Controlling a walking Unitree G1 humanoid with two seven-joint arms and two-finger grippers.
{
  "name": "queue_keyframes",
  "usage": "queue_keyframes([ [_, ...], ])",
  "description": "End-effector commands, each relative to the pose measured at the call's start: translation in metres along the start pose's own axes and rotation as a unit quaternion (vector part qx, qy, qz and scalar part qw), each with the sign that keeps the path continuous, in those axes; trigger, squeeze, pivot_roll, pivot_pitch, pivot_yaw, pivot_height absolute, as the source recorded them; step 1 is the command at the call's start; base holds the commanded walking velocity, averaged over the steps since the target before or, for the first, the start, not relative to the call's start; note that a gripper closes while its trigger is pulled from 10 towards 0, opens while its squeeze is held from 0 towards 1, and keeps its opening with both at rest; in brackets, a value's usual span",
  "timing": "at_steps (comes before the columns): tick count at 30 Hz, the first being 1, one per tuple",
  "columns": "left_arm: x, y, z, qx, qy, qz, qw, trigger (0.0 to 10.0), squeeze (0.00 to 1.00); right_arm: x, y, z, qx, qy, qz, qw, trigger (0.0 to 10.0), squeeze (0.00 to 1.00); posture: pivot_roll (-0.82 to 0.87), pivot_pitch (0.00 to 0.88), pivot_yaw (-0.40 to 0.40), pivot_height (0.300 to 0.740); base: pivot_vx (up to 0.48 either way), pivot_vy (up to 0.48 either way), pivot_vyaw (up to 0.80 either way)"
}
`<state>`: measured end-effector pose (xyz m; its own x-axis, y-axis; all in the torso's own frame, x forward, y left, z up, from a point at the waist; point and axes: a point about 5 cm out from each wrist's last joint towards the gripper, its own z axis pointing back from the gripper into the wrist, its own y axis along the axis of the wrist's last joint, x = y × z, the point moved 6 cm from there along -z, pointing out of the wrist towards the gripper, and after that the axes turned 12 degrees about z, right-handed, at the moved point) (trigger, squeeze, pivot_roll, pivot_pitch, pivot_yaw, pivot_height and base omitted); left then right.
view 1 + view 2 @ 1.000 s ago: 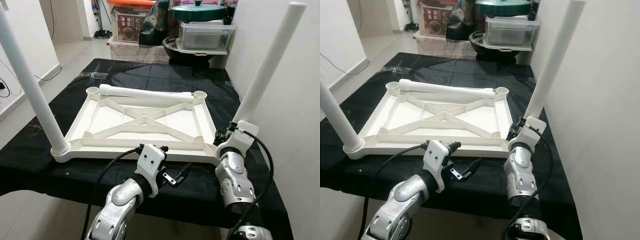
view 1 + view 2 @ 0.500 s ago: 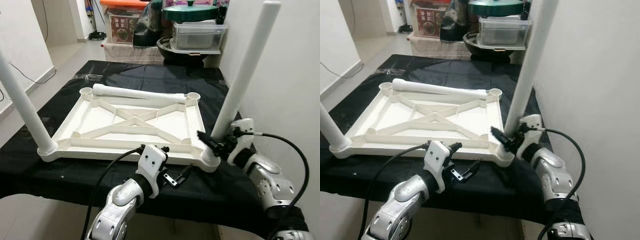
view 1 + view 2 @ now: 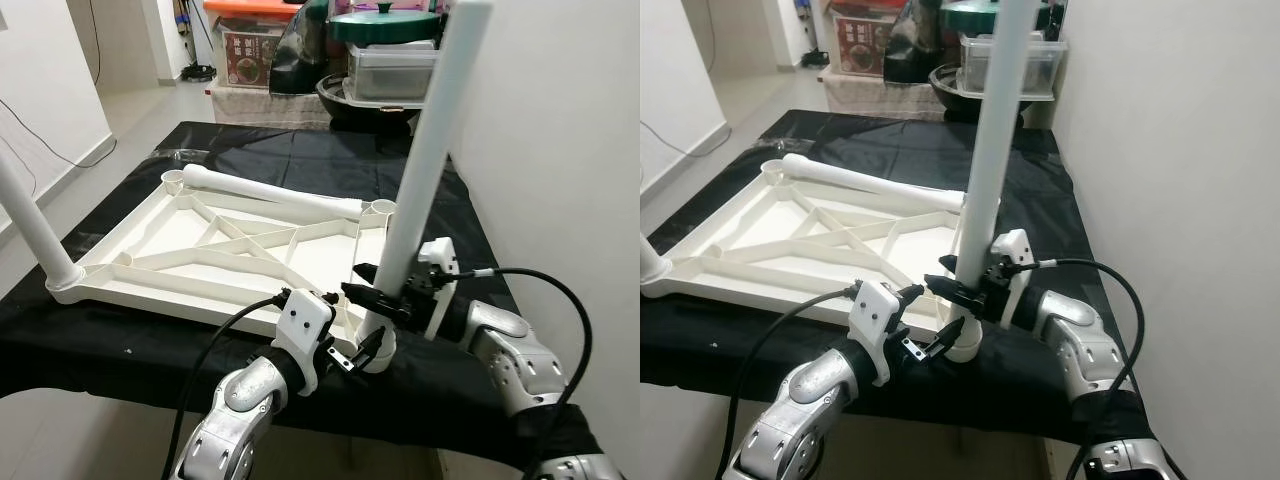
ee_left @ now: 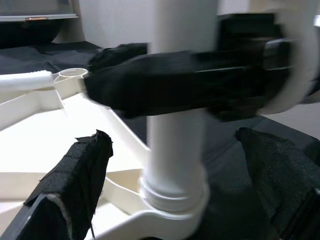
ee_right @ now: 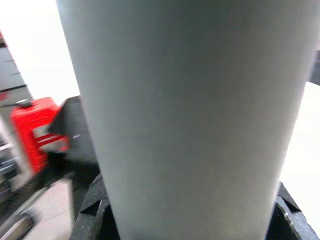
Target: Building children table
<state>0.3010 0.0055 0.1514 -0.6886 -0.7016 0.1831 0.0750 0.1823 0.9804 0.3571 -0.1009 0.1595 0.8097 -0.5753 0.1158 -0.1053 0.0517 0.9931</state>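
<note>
Right tool [image 3: 372, 285] is gripping the upright leg [image 3: 425, 170] low down; left tool [image 3: 362, 350] is hovering unclenched beside its socket on the tabletop [image 3: 180, 262].

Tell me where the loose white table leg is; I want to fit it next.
In the left eye view the loose white plastic table leg lies flat along the far edge of the upturned white tabletop, between its two far corner sockets, on the black-covered table.

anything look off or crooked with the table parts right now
One thing: the loose table leg lies flat across the far edge of the upturned tabletop, not standing in a socket. The near-right leg stands upright in its corner socket, with the right pincer around it.
</note>
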Motion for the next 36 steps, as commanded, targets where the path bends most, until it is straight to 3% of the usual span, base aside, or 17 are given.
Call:
queue_keyframes([
  [1,0.0,-0.002,0.0,-0.006,-0.001,0.0,1.0,10.0,0.0,0.005,-0.002,-0.001,-0.001,-0.016,-0.018,1.0,0.0,0.0,0.1,0.0,-0.043,0.74,0.0,0.0,0.0],
  [7,0.0,-0.002,0.0,-0.006,-0.001,0.001,1.0,10.0,0.0,0.053,-0.012,0.006,-0.022,-0.199,-0.024,0.979,0.0,0.0,0.08,0.0,-0.036,0.74,0.0,0.0,0.0],
  [9,0.001,-0.002,0.0,-0.006,-0.002,0.001,1.0,10.0,0.0,0.098,-0.024,0.037,-0.055,-0.409,-0.05,0.91,0.0,0.0,0.08,0.0,-0.035,0.74,0.0,0.0,0.0],
  [10,0.001,-0.002,0.0,-0.006,-0.002,0.001,1.0,10.0,0.0,0.098,-0.024,0.037,-0.055,-0.409,-0.05,0.91,0.0,0.0,0.08,0.0,-0.035,0.74,0.0,0.0,0.0],
  [12,0.0,-0.002,0.0,-0.005,-0.002,0.002,1.0,10.0,0.0,0.115,-0.031,0.075,-0.086,-0.57,-0.063,0.814,0.0,0.0,0.08,0.0,-0.035,0.74,0.0,0.0,0.0],
  [13,0.0,-0.002,0.0,-0.005,-0.002,0.002,1.0,10.0,0.0,0.115,-0.031,0.075,-0.086,-0.57,-0.063,0.814,0.0,0.0,0.08,0.0,-0.035,0.74,0.0,0.0,0.0],
  [16,0.0,-0.002,0.0,-0.004,-0.002,0.001,1.0,10.0,0.0,0.112,-0.033,0.1,-0.097,-0.657,-0.072,0.744,0.0,0.0,0.08,0.0,-0.035,0.74,0.0,0.0,0.0],
  [22,0.001,-0.002,0.0,-0.004,-0.001,0.002,1.0,10.0,0.0,0.106,-0.036,0.104,-0.092,-0.693,-0.083,0.71,0.0,0.0,0.07,0.0,-0.034,0.74,0.0,0.0,0.0],
  [23,0.001,-0.002,0.0,-0.004,-0.001,0.002,1.0,10.0,0.0,0.106,-0.036,0.104,-0.092,-0.693,-0.083,0.71,0.0,0.0,0.07,0.0,-0.034,0.74,0.0,0.0,0.0],
  [24,0.001,-0.003,0.0,-0.004,0.0,0.003,1.0,10.0,0.0,0.104,-0.036,0.098,-0.081,-0.693,-0.089,0.711,7.5,0.0,0.07,0.0,-0.036,0.74,0.0,0.0,0.0],
  [25,0.001,-0.003,-0.001,-0.004,0.0,0.003,1.0,10.0,0.0,0.102,-0.035,0.09,-0.072,-0.685,-0.089,0.719,10.0,0.0,0.07,0.0,-0.036,0.74,0.0,0.0,0.0],
  [28,0.001,-0.003,-0.001,-0.004,0.001,0.004,1.0,10.0,0.0,0.102,-0.033,0.084,-0.067,-0.677,-0.088,0.727,10.0,0.0,0.07,0.0,-0.036,0.74,0.0,0.0,0.0],
  [29,0.001,-0.003,-0.001,-0.004,0.001,0.004,1.0,10.0,0.0,0.103,-0.028,0.076,-0.053,-0.657,-0.075,0.748,10.0,1.0,0.07,0.0,-0.036,0.74,0.0,0.0,0.0],
  [31,0.001,-0.003,-0.001,-0.003,0.0,0.004,1.0,10.0,0.0,0.104,-0.023,0.07,-0.042,-0.642,-0.056,0.763,10.0,1.0,0.06,0.0,-0.04,0.74,0.0,0.0,0.0],
  [32,0.001,-0.003,-0.001,-0.003,0.0,0.005,1.0,10.0,0.0,0.106,-0.016,0.061,-0.015,-0.607,-0.046,0.793,10.0,0.0,0.06,0.0,-0.042,0.74,0.0,0.0,0.0],
  [34,0.001,-0.003,-0.002,-0.003,0.0,0.005,1.0,10.0,0.0,0.106,-0.015,0.058,-0.005,-0.594,-0.051,0.803,10.0,0.0,0.06,0.0,-0.042,0.74,0.0,0.0,0.0],
  [36,0.002,-0.003,-0.002,-0.003,0.0,0.005,1.0,10.0,0.0,0.106,-0.011,0.052,0.011,-0.541,-0.048,0.84,10.0,0.0,0.06,0.0,-0.04,0.74,0.0,0.0,0.0],
])
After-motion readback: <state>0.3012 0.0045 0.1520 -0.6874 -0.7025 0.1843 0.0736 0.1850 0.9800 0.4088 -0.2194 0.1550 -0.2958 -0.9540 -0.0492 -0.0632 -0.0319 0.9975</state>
